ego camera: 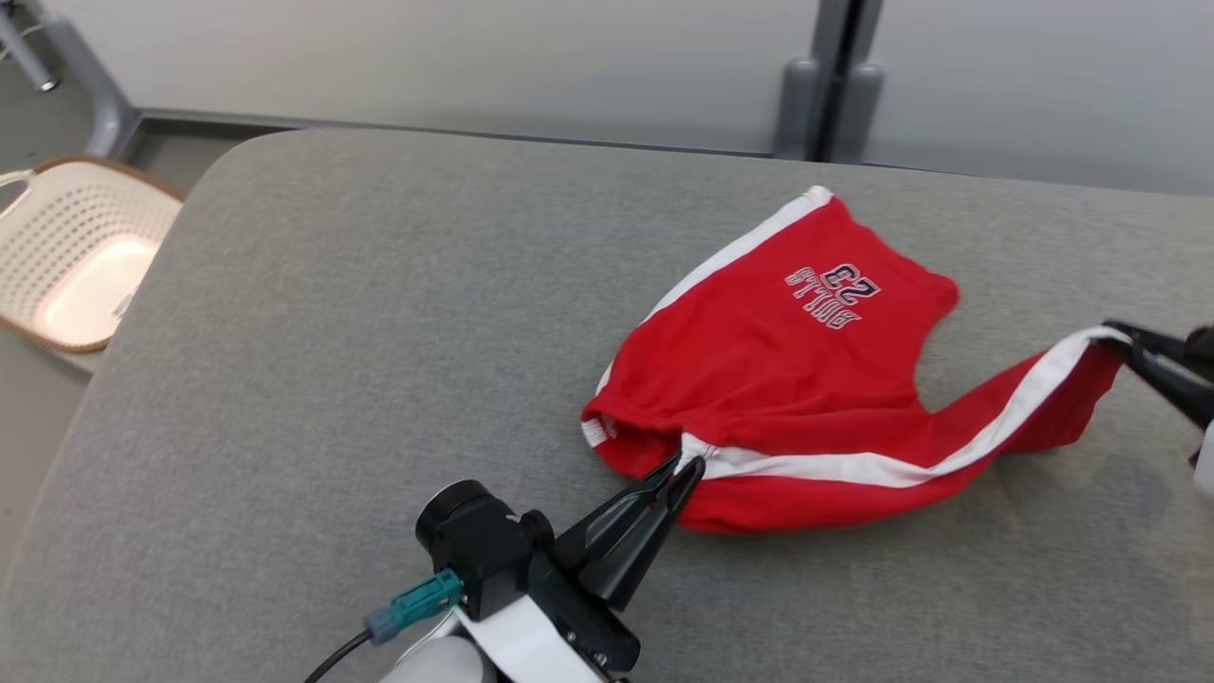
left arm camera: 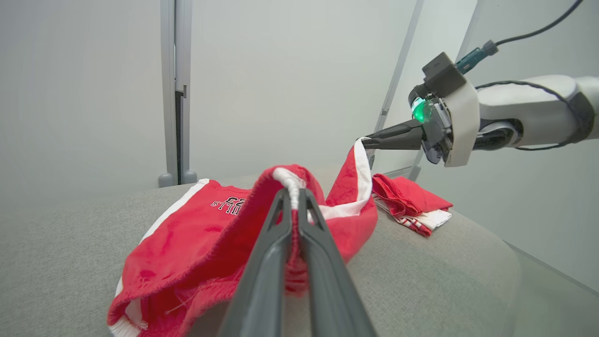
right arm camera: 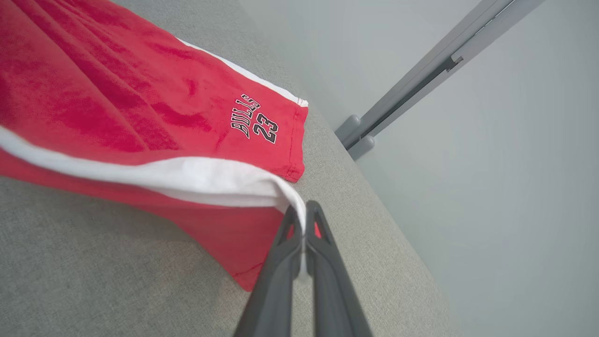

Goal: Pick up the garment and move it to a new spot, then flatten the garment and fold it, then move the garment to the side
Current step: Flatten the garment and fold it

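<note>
Red shorts [ego camera: 787,379] with white side stripes and a "BULLS 23" print lie crumpled on the grey table [ego camera: 332,332]. At the waistband's near edge my left gripper [ego camera: 690,467] is shut on the white elastic, which the left wrist view shows as a red and white fold between the tips [left arm camera: 294,193]. The right gripper [ego camera: 1124,343] holds the white-striped edge of one leg, lifted and pulled to the right; its wrist view has the stripe pinched at the tips [right arm camera: 303,211]. The shorts [right arm camera: 140,107] spread behind it, and they [left arm camera: 187,243] sag between both grippers.
A white perforated basket [ego camera: 71,251] with a brown rim stands on the floor left of the table. A folded red and white garment [left arm camera: 412,203] rests on the table's far right part. Grey wall panels and a post [ego camera: 835,81] rise behind the table.
</note>
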You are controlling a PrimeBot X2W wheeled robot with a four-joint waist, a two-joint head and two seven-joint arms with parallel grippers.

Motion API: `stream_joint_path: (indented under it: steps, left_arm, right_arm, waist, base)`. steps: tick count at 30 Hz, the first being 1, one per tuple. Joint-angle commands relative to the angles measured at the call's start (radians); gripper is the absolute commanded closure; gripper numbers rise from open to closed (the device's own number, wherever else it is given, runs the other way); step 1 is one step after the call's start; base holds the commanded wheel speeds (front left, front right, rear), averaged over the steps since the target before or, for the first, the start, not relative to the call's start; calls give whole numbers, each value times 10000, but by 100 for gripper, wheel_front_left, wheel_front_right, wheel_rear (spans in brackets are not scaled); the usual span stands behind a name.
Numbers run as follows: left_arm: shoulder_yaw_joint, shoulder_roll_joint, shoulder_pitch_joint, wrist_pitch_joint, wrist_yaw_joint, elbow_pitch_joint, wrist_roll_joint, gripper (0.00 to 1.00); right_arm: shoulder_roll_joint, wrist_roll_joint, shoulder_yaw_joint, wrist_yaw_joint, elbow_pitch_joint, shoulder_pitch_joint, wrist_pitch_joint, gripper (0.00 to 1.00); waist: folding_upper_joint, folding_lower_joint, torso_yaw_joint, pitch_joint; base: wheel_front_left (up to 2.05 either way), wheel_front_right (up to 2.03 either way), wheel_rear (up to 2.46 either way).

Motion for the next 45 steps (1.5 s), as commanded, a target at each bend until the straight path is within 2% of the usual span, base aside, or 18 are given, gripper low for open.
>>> stream_joint_path:
  steps: [1, 11, 21, 29, 45]
  left_arm:
    - [52, -149, -273, -45, -4, 33, -146, 100]
    - [366, -1172, -961, -45, -4, 735, -411, 100]
    - [222, -1783, -2094, -45, -4, 1996, -542, 100]
    - [491, -1918, -2750, -45, -4, 2483, -750, 100]
    - [226, -1911, -3069, -45, -4, 2223, -1205, 100]
  right_arm:
    - [-111, 36, 213, -23, -115, -613, 338, 100]
    - [-354, 239, 1314, -23, 243, -3398, 1782, 100]
    - [-176, -71, 1523, -23, 719, -5003, 2767, 100]
    - [-72, -449, 1519, -25, 613, -5382, 3311, 100]
    - [221, -992, 1520, -25, 1102, -6037, 3358, 100]
  waist:
    - [-1, 0, 539, 365]
    - [-1, 0, 1591, 1438]
    - [-1, 0, 2206, 2536]
    - [-1, 0, 2487, 3108]
    - [-1, 0, 3009, 3685]
  base:
    - [0, 0, 0]
    - [0, 0, 0]
    - [0, 0, 0]
    - [0, 0, 0]
    - [0, 0, 0]
